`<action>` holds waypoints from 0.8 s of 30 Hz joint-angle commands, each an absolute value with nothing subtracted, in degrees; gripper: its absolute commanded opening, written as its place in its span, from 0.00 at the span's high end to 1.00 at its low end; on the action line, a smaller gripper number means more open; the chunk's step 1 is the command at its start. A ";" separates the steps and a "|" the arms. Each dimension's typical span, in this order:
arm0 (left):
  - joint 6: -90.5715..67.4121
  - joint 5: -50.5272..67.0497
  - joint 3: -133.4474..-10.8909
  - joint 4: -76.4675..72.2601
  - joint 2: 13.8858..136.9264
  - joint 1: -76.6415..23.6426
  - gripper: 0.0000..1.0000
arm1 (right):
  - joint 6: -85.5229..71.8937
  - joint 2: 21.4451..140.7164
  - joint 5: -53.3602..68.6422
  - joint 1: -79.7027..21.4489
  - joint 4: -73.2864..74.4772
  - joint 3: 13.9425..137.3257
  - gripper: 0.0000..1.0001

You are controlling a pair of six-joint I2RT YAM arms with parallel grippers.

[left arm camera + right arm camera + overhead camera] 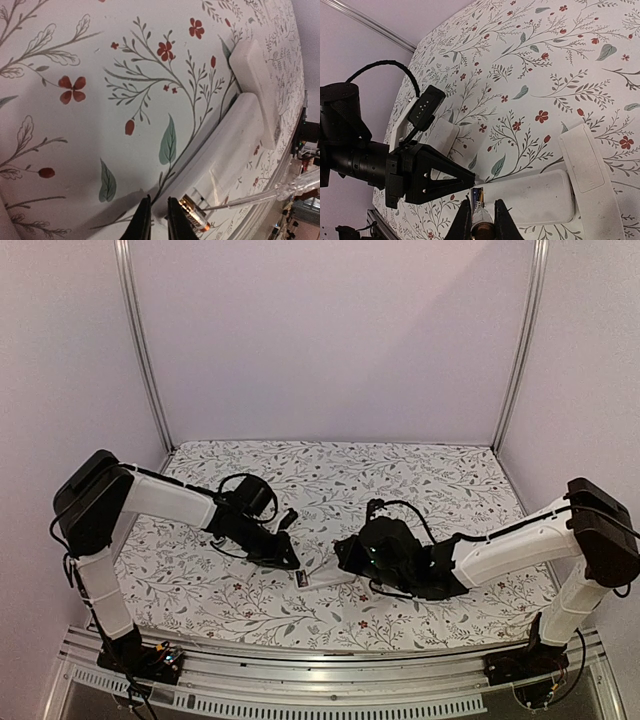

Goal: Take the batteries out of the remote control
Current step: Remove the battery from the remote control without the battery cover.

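The white remote control (530,192) lies face down on the flowered cloth, and its open battery bay is at the end nearest both grippers. A dark battery (479,192) with a gold band sits in that bay. In the left wrist view the battery (192,212) shows an orange tip. My left gripper (159,220) is closed to a narrow gap on the end edge of the remote (220,150). My right gripper (482,216) is shut on a pen-like tool (485,220). The tool's clear tip (260,196) points into the bay beside the battery. From above, both grippers (295,562) (347,556) meet over the remote (335,581).
A flat white cover piece (587,165) lies across the remote's far end, also seen in the left wrist view (252,70). Another white block (442,140) lies behind the left gripper's black fingers (440,177). The cloth (330,475) is bounded by walls and metal posts.
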State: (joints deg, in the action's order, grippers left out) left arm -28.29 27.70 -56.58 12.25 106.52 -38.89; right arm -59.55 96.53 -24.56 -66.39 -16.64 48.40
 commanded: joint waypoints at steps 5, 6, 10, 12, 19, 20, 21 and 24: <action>-27.64 27.65 -55.55 14.06 108.10 -40.23 0.92 | -59.80 100.34 -26.35 -66.75 -9.25 52.52 1.00; -27.68 27.60 -55.55 14.04 108.23 -40.29 0.93 | -59.91 100.63 -26.13 -66.79 -9.15 52.70 1.00; -27.71 27.71 -55.55 14.13 108.45 -40.48 0.94 | -61.64 102.10 -25.21 -66.73 -9.41 52.50 1.00; -27.72 27.69 -55.55 14.08 108.53 -40.55 0.94 | -63.02 102.44 -24.12 -66.64 -10.01 52.15 1.00; -27.69 27.77 -55.63 14.15 108.81 -40.65 0.95 | -69.66 101.24 -13.24 -62.68 -21.02 44.17 1.00; -27.70 27.70 -55.70 14.17 108.80 -40.63 0.95 | -70.15 101.18 -11.95 -62.18 -22.13 43.71 1.00; -27.73 27.69 -55.72 14.19 108.79 -40.74 0.95 | -70.64 101.21 -10.34 -61.69 -22.85 43.21 1.00; -27.69 27.73 -55.88 14.18 108.97 -40.69 0.95 | -70.91 101.62 -7.42 -60.82 -24.50 43.15 1.00</action>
State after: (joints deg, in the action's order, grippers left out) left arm -28.12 27.73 -56.25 12.80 107.37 -39.77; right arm -69.17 100.42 -14.37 -61.91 -23.64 45.12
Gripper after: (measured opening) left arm 0.052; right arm 0.110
